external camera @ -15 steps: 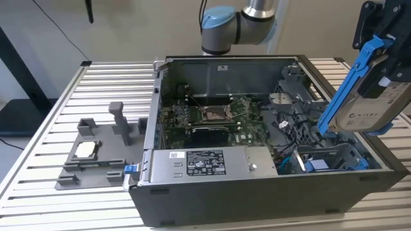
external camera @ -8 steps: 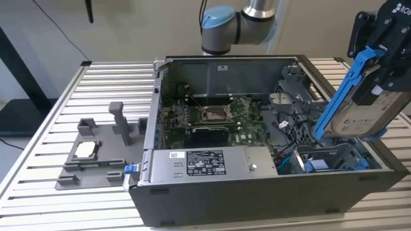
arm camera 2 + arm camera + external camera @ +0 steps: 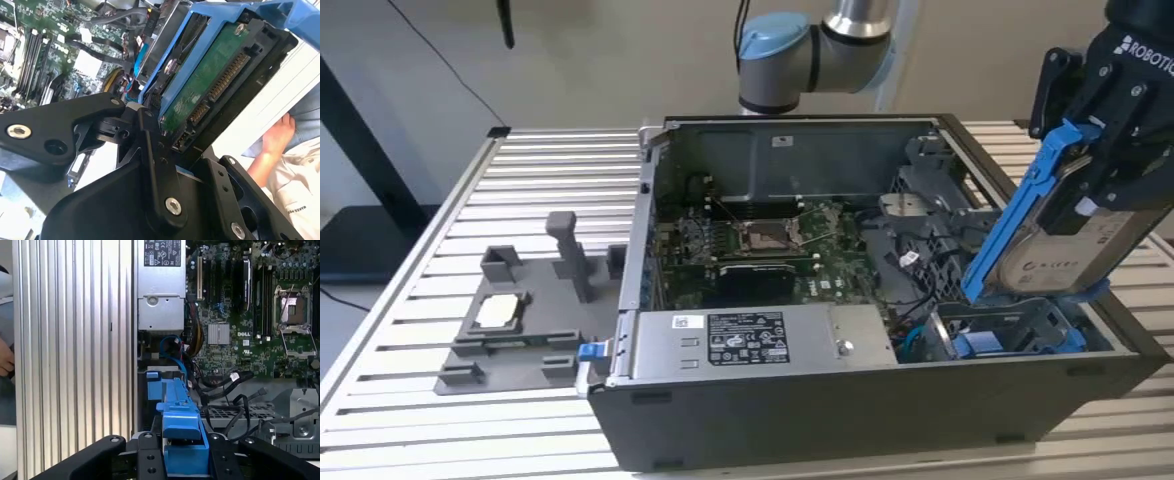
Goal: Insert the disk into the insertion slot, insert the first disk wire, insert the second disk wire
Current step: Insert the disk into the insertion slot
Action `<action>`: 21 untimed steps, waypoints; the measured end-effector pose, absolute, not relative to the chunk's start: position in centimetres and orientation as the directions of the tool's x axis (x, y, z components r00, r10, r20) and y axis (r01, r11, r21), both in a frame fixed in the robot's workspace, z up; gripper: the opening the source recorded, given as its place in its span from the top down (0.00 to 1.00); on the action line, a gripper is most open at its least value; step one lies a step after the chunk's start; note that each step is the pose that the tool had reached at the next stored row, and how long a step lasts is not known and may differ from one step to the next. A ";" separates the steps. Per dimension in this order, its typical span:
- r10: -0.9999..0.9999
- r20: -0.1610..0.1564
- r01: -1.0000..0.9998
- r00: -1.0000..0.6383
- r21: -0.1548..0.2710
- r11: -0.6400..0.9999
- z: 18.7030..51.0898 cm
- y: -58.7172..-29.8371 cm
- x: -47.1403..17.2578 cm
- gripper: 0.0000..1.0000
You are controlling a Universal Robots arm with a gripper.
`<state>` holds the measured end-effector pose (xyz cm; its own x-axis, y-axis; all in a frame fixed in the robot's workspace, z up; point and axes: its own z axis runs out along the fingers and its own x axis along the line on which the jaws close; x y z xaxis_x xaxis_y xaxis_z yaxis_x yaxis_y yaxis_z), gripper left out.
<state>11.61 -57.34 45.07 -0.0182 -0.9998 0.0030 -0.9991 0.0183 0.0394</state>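
My gripper [image 3: 1105, 185] is shut on the disk [image 3: 1051, 258], a silver-grey drive in a bright blue bracket. The disk hangs steeply tilted above the case's front corner on the exterior view's right, its lower end just over the insertion slot [image 3: 1007, 332]. In the second wrist view the disk [image 3: 212, 82] shows its green board and connectors between the black fingers [image 3: 155, 160]. In the first wrist view the blue bracket end of the disk [image 3: 182, 432] sits in my gripper [image 3: 182, 455], in line with the insertion slot [image 3: 159, 385]. Blue and black cables [image 3: 220, 385] lie beside the slot.
The open black computer case [image 3: 854, 420] holds a green motherboard [image 3: 767, 240] and a silver power-supply box [image 3: 747, 340]. A grey holder plate with posts [image 3: 520, 320] sits on the slatted table [image 3: 400, 400] at the exterior view's left. A person's hand [image 3: 277, 137] is beside the table.
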 end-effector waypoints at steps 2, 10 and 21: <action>-1.000 0.003 -0.999 -0.018 0.039 0.018 44.7 -57.3 11.6 0.67; -1.000 0.003 -0.999 -0.017 0.039 0.017 43.3 -57.3 11.6 0.67; -1.000 0.003 -0.999 -0.016 0.040 0.016 41.3 -57.3 11.4 0.67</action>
<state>11.41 -57.34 41.29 -0.0163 -0.9999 0.0031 -0.9991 0.0164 0.0400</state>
